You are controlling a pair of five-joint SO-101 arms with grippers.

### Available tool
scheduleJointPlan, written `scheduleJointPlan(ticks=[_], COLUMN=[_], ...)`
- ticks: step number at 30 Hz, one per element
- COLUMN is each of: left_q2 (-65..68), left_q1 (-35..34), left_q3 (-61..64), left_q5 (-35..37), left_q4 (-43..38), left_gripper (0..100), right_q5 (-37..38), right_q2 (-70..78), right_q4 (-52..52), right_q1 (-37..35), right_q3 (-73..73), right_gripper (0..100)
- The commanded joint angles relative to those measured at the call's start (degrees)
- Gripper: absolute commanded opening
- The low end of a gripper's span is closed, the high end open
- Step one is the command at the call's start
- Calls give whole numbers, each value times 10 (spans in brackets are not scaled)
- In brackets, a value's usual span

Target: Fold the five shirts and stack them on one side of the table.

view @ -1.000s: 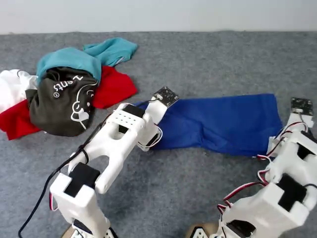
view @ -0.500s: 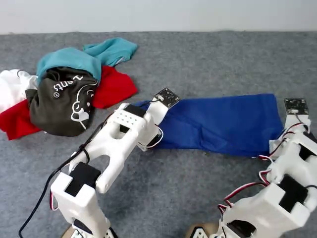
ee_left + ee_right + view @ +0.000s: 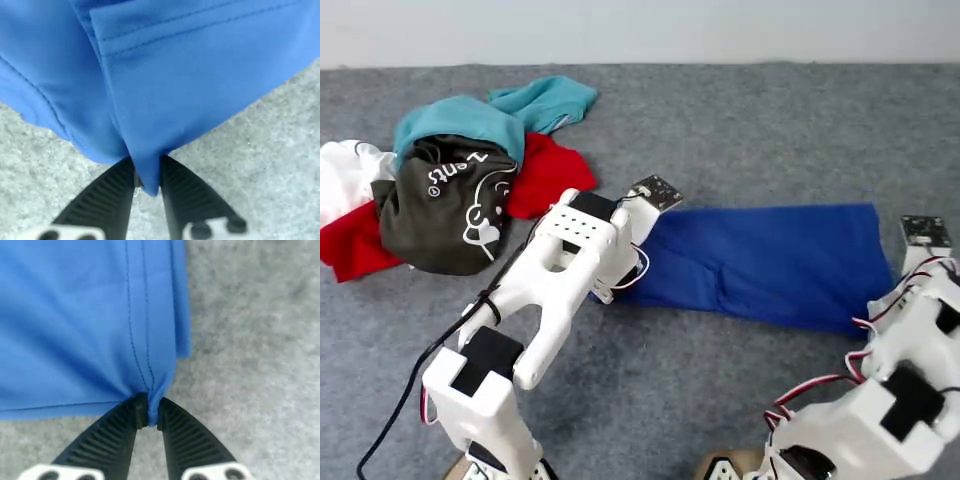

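blue shirt (image 3: 770, 262) spans sideways between left fingers (image 3: 107, 194) and right fingers (image 3: 111, 436)

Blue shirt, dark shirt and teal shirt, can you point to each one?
blue shirt (image 3: 770, 260), high view, middle of the cloth.
dark shirt (image 3: 420, 225), high view, plain part beside its white print.
teal shirt (image 3: 545, 100), high view, its far end.

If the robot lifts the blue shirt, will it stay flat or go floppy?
Probably floppy: the blue shirt bunches into folds where the left pincer and right pincer pinch it. It would likely sag between them. The fuzzy grey table may drag on it.
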Motion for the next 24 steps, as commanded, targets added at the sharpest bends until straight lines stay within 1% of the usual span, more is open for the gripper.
scheduleJointPlan(ticks=[1, 5, 9, 14, 17, 20, 22, 24], left_q2=[-3, 4, 4, 4, 4, 4, 4, 4], left_q1=[2, 2, 1, -3, -3, -3, -4, -4], left_q3=[-16, -15, -4, 26, 27, 27, 27, 26], left_q5=[5, 4, -24, -25, -40, -41, -40, -40], left_q4=[9, 17, 33, 29, 29, 19, 11, 4], left_gripper=[25, 29, 31, 31, 31, 40, 70, 101], right_q5=[8, 8, 8, 7, 7, 6, 8, 8], right_q2=[-61, -60, -16, 27, 29, 28, 28, 27], right_q4=[31, 34, 30, -9, -7, 19, 32, 42], right_q1=[11, 11, 11, 27, 33, 37, 37, 38], right_q3=[-4, -2, -5, -5, -4, -5, -5, -6], right_gripper=[11, 11, 13, 15, 24, 113, 181, 221])
